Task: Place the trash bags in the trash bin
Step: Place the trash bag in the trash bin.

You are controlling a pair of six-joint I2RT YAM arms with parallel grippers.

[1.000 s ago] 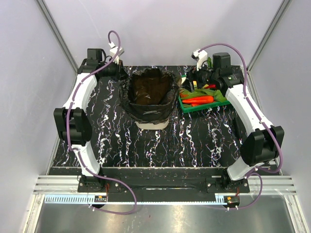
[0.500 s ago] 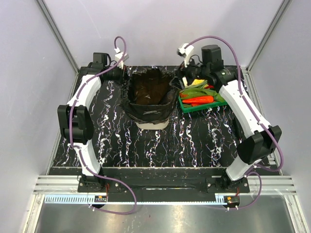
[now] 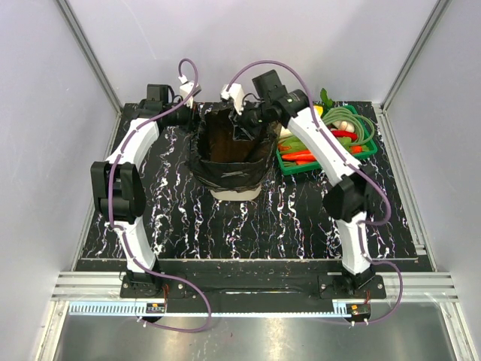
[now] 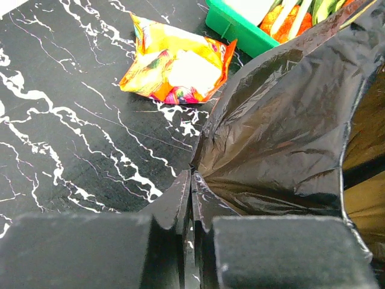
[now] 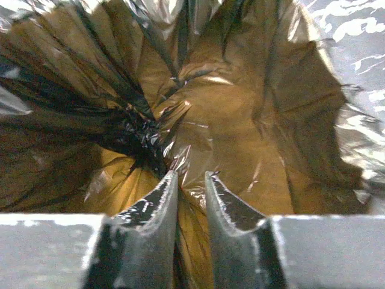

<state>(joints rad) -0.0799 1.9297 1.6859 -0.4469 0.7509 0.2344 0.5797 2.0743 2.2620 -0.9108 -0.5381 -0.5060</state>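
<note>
Left tool (image 4: 191, 201) is clenching a fold of the trash bag (image 4: 283, 138), which is lining and draping over the trash bin (image 3: 235, 193) on the counter (image 3: 301, 218). Right tool (image 5: 191, 180) is hovering inside the bag's mouth, jaws nearly together; whether it is pinching film, I cannot tell. An orange wrapper (image 4: 174, 66) is lying nearby.

High rear overview looking down, wrist views close, sharing the trash bag (image 4: 289, 138)
</note>
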